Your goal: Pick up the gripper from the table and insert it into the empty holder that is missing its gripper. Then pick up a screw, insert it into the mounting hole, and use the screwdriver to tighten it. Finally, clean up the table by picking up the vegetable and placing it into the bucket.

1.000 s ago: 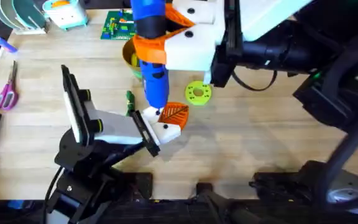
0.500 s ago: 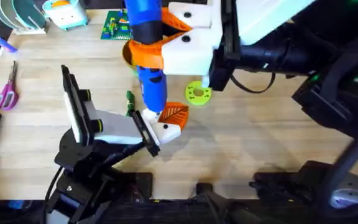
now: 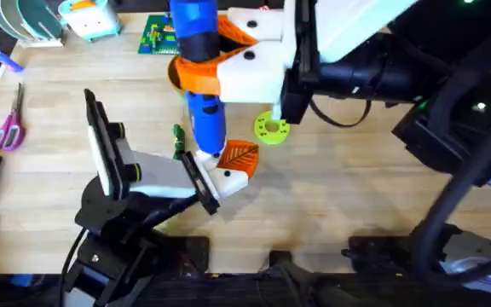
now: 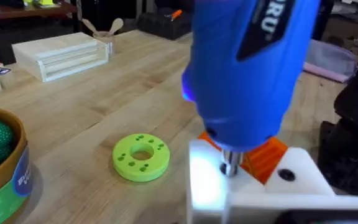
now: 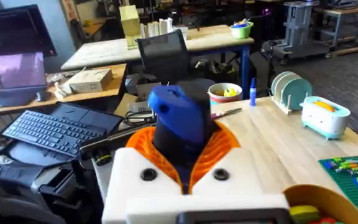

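The screwdriver (image 3: 201, 77) stands upright, clamped in the right pincer (image 3: 228, 60), tip on the holder (image 3: 228, 175)

light: bright, even | shadows: soft | blur: screwdriver (image 4: 247, 68) close-up, soft | glare: white holder by the screwdriver tip

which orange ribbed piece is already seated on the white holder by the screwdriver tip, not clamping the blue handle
The low one: the gripper on the holder, beside the screwdriver tip. The other orange pads belong to the right gripper, squeezing the handle higher up.
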